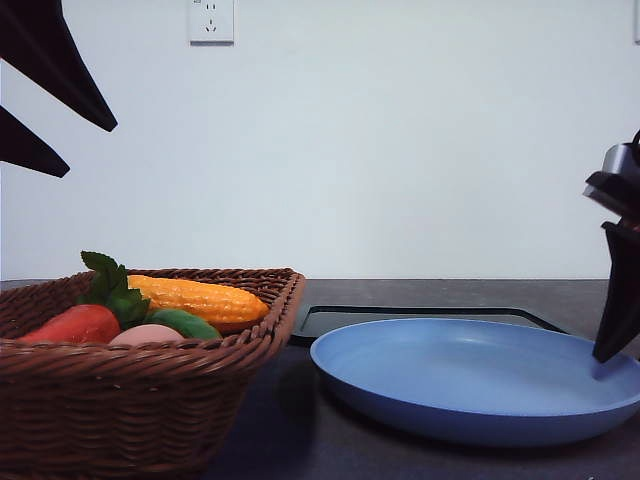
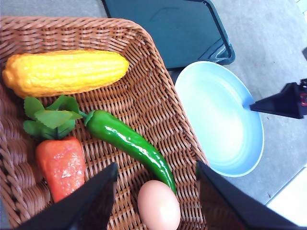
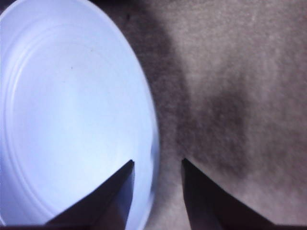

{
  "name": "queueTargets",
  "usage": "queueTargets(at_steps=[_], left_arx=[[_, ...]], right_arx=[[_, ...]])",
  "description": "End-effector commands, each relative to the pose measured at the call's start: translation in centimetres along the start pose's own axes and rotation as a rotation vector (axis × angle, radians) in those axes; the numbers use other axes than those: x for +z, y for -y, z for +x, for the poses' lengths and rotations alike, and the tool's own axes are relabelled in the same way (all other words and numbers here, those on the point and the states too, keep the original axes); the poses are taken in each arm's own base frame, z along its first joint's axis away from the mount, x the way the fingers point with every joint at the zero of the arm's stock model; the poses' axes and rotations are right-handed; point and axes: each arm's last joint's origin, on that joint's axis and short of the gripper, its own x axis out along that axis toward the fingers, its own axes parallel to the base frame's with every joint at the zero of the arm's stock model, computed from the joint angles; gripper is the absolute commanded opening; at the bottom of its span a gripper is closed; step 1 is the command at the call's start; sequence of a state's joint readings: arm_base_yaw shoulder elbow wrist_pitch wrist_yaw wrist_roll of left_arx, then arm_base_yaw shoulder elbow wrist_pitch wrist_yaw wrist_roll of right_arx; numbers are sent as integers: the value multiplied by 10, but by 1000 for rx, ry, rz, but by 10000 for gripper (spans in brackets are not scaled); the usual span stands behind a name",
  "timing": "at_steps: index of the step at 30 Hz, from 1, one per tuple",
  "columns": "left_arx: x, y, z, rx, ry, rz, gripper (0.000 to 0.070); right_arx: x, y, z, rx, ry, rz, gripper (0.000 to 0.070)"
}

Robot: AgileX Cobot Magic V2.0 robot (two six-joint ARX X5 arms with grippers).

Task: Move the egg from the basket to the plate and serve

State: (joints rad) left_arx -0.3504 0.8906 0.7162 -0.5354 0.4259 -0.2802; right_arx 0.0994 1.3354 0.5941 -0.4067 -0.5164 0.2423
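Wicker fills the near left of the tabletop (image 1: 300, 420): the brown woven basket (image 1: 150, 400) sits there with its flared rim, and the egg (image 2: 159, 207) lies inside it, pinkish-tan and smooth, resting on the weave. From the left wrist camera, the left tool (image 2: 156, 184) hangs above the basket with its two dark fingers (image 2: 86, 201) spread wide, the egg lying between them and below, not gripped. A glossy green pepper (image 2: 129, 143) runs diagonally across the basket floor and ends just beside the egg, looks to be touching it. Next to that, a red-orange vegetable (image 2: 61, 165) with green leaves (image 2: 50, 117), and along the far side a yellow corn cob (image 2: 64, 72). In the front view the egg just peeks over the rim between the red vegetable and the pepper.

Over to the right, the blue plate (image 1: 470, 385) sits flat just beside the basket, holding nothing. Behind it lies a flat black tray (image 1: 420, 318), the plate partly overlapping its near edge. The right tool (image 3: 157, 191) is down at the plate's right-hand rim, fingers parted, one finger over the inside of the plate and the other over the bare tabletop, the rim running between them. Whether a fingertip actually touches the plate, I can't tell.
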Motion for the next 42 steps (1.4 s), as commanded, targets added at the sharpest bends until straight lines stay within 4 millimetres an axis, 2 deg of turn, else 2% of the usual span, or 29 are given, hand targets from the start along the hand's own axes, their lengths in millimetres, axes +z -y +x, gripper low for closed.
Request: queueTargets(at_steps=[1, 7, 14, 21, 26, 33, 42], left_arx=[[3, 2, 0, -13, 3, 5, 333], [3, 2, 0, -13, 2, 6, 333], [3, 2, 0, -14, 2, 5, 333], [1, 4, 1, -24, -18, 5, 415], [-5, 9, 3, -61, -85, -19, 428], [-12, 21, 7, -98, -146, -47, 426], [-25, 41, 25, 34, -191, -25, 426]], right_arx=[[4, -1, 3, 13, 0, 7, 188], [4, -2, 7, 21, -14, -1, 132], [3, -4, 8, 23, -18, -12, 0], [3, -5, 4, 21, -15, 1, 0], [-2, -8, -14, 6, 5, 4, 0], [-6, -20, -52, 7, 170, -36, 0], [-16, -33, -81, 21, 278, -67, 0]])
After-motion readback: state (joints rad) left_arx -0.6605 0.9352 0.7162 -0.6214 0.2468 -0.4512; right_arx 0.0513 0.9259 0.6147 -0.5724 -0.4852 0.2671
